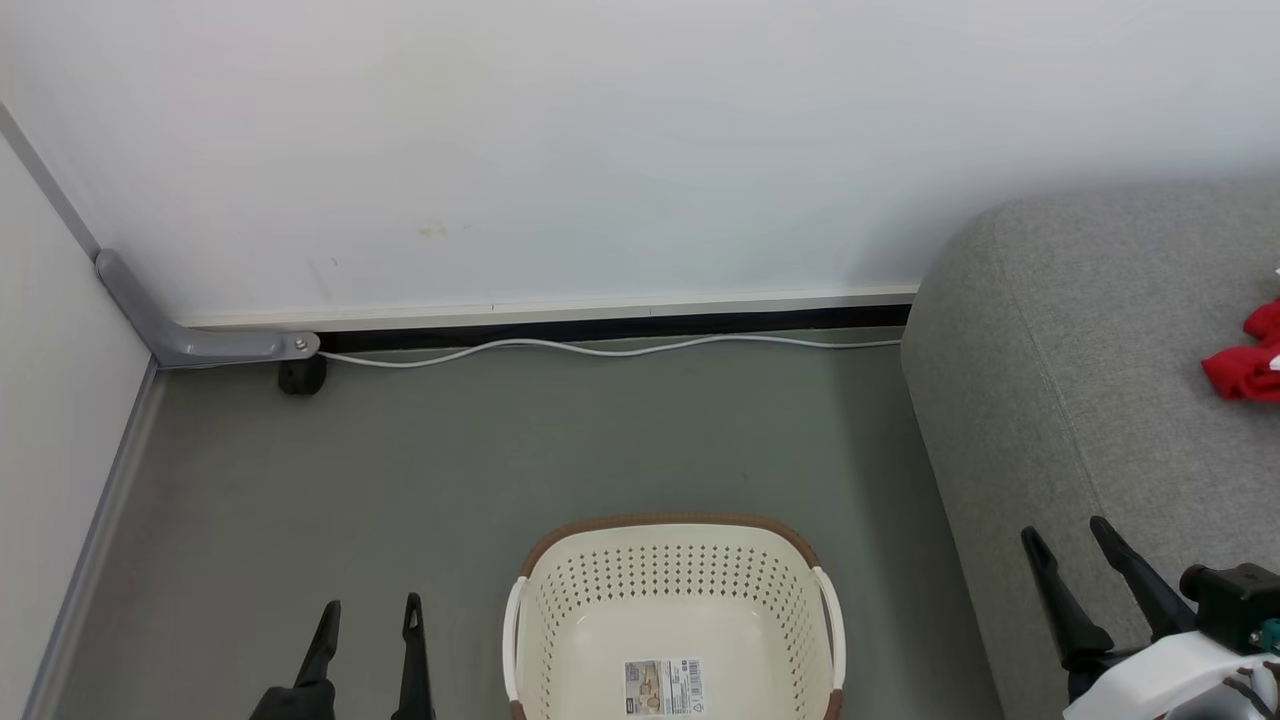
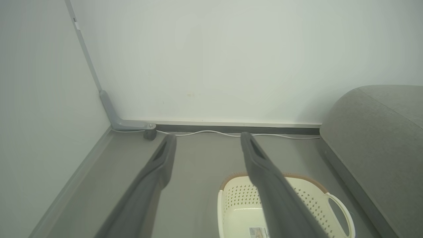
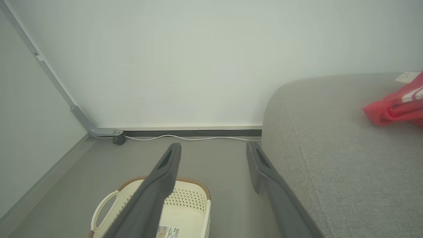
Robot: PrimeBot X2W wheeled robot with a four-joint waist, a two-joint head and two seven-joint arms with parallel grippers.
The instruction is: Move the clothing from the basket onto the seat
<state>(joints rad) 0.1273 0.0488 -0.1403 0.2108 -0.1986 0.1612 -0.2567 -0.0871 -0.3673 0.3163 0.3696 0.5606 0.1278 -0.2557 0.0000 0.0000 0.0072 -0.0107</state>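
Our left gripper (image 1: 371, 605) had its two dark fingers spread, nothing between them, hovering over the grey floor (image 1: 400, 470) just left of the basket. Our right gripper (image 1: 1065, 532) was also spread and held nothing, its tips over the left side of the large grey fabric sofa seat (image 1: 1080, 420).

Writing: the oval cream plastic basket with perforated sides and a brown woven-look rim (image 1: 670, 522) had a printed sticker with a barcode (image 1: 663, 686) on its bare bottom, text too small to read. A small white tag (image 3: 407, 76) lay by the clothing, unreadable.

The bright red clothing with white stripes (image 1: 1245, 365) lay bunched on the seat, well apart from the basket, cut by the right frame edge.

Around: a thin white cable (image 1: 600, 350) ran along the foot of the white wall (image 1: 600, 150). A grey angled bracket (image 1: 190, 340) with a small black foot (image 1: 302, 375) sat in the far left corner.

The seat's left side was near the basket's right handle, with a strip of floor between them. Open floor lay between basket and wall.
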